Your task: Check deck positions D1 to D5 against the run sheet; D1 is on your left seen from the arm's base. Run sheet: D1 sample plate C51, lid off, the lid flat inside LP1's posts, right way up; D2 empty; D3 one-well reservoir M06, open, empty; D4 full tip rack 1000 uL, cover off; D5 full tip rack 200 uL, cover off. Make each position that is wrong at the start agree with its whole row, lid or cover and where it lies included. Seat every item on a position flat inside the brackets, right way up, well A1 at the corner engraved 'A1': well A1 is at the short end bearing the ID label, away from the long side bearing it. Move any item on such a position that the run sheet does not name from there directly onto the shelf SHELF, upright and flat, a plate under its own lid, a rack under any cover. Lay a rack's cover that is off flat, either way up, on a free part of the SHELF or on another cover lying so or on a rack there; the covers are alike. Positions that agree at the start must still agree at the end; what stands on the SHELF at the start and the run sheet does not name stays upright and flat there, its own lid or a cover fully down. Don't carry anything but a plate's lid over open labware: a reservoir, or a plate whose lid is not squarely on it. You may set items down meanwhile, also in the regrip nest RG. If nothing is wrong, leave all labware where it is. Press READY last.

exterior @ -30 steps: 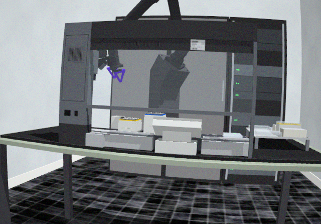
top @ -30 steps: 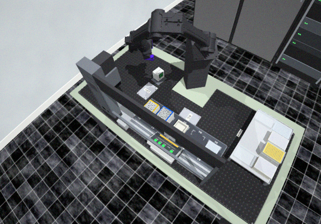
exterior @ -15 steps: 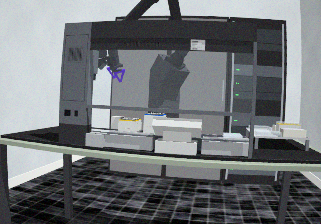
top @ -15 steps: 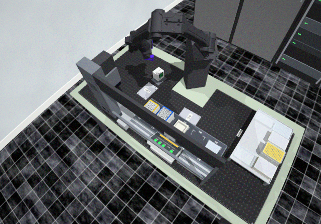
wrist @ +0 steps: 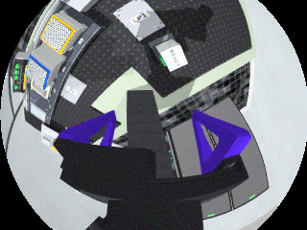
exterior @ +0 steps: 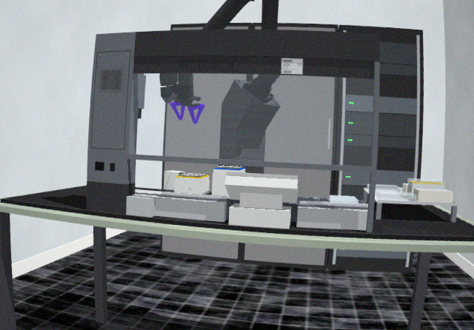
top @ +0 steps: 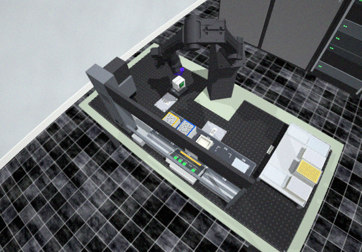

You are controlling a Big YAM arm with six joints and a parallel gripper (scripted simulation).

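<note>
The deck row runs along the dark beam. From the right end it holds a pale plate (top: 240,165), an empty bracketed position (top: 223,152), a white open reservoir (top: 204,142), a blue-rimmed tip rack (top: 186,127) and a yellow-rimmed tip rack (top: 170,118), both uncovered. The racks also show in the wrist view, yellow (wrist: 54,33) and blue (wrist: 36,73). My gripper (top: 181,69) hangs high above the white READY box (top: 179,82) with its green button. Its purple fingers are wide open and empty in the front view (exterior: 187,112) and in the wrist view (wrist: 156,134). The READY box lies far below them (wrist: 172,57).
Two flat grey pads lie behind the row, one by the racks (top: 166,101) and one behind the reservoir (top: 214,130). The white shelf (top: 295,161) at the right holds a yellow rack (top: 308,170) and several white covered items. The arm's pedestal (top: 220,77) stands behind the deck. The dark beam (top: 175,132) spans the deck's front.
</note>
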